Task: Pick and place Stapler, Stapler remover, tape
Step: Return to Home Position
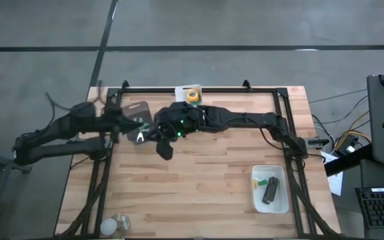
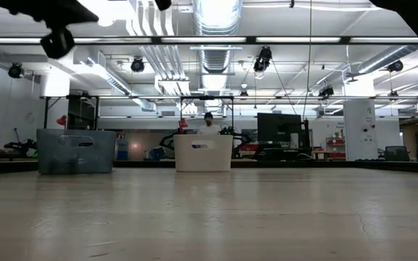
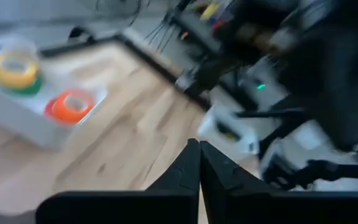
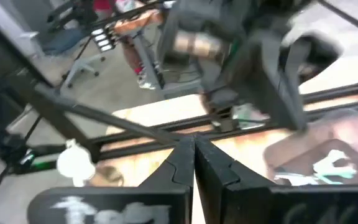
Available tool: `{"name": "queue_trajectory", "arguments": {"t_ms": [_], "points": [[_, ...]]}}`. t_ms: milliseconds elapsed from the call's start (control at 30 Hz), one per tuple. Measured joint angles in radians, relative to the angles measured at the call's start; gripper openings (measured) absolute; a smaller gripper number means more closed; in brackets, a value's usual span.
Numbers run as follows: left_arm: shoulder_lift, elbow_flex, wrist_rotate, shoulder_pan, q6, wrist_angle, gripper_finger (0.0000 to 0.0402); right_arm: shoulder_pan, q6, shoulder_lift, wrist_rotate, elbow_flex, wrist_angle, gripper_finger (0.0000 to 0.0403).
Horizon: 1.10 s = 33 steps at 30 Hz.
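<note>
The black stapler (image 1: 270, 192) lies in a white tray (image 1: 282, 203) at the table's near right. The small green-and-yellow stapler remover (image 1: 261, 181) lies beside it. A second white tray (image 3: 23, 115) at the far edge holds tape: a yellow roll (image 1: 192, 95) stacked on a green one (image 3: 25, 87), and a red roll (image 3: 71, 106). My left gripper (image 1: 144, 133) (image 3: 199, 155) and right gripper (image 1: 165, 147) (image 4: 194, 152) hang shut and empty above the table's left middle, close together.
Black frame rails (image 1: 199, 90) run round the table's edges. A pale round thing (image 1: 115, 225) lies at the near left corner. Bare wood (image 1: 199, 187) spreads between the arms and the near right tray. Bins (image 2: 76, 151) stand on the table, at its far side.
</note>
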Motion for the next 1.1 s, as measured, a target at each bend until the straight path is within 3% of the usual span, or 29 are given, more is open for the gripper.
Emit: {"name": "queue_trajectory", "arguments": {"t_ms": [167,400,800,933,1100], "points": [[-0.134,-0.001,-0.063,-0.05,-0.031,-0.016,0.0003,0.007,0.021,0.0,0.004,-0.018,0.001,0.0008],[-0.236,-0.021,-0.056,-0.061,-0.034,-0.048,0.0002,0.009,0.048,0.0,-0.005,-0.064,0.087,0.0008],[-0.377,-0.266,-0.061,-0.061,-0.152,-0.041,0.0001,-0.005,0.036,-0.023,-0.004,-0.084,0.068,0.0008],[-0.386,-0.284,-0.069,-0.069,-0.155,-0.143,0.0001,-0.012,0.044,-0.068,-0.005,-0.159,0.105,0.0008],[-0.386,-0.297,-0.112,-0.069,-0.007,-0.121,0.0001,-0.032,0.065,-0.191,-0.073,-0.37,0.324,0.0008]]}}
